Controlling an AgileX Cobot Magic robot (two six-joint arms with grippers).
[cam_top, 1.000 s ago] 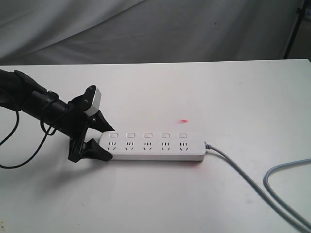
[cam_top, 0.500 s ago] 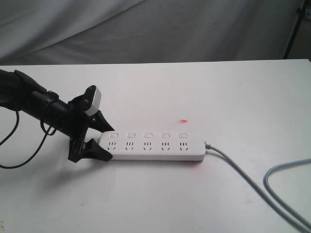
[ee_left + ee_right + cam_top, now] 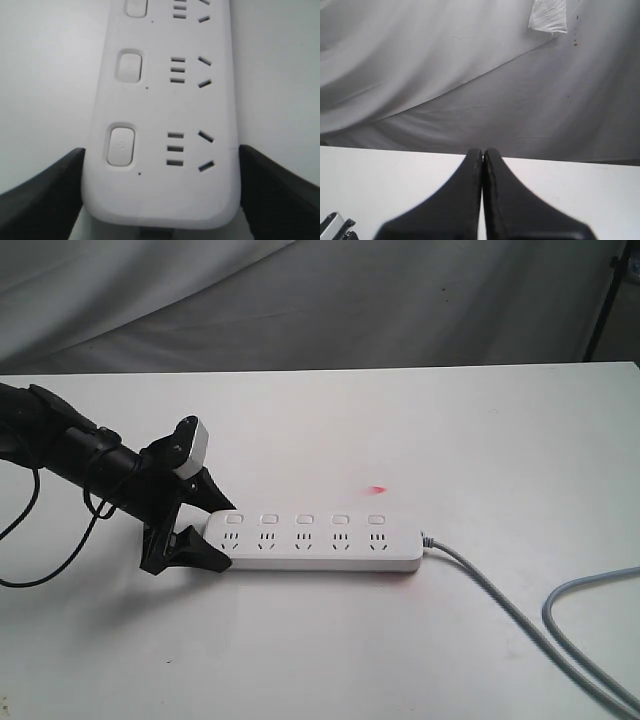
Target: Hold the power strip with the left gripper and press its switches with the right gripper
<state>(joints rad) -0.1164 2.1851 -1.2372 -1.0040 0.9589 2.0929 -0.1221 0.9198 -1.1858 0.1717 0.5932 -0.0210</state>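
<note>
The white power strip lies flat on the white table, its grey cable trailing off to the right. Its five square switches run in a row above the sockets. My left gripper straddles the strip's left end, one black finger against each long side. The left wrist view shows that end of the strip between both fingers, with the nearest switch in view. My right gripper is shut on nothing, above the table, and does not appear in the exterior view.
A small red light spot shows on the table behind the strip. The cable loops back at the right edge. Grey cloth hangs behind the table. Thin black wires droop from the left arm.
</note>
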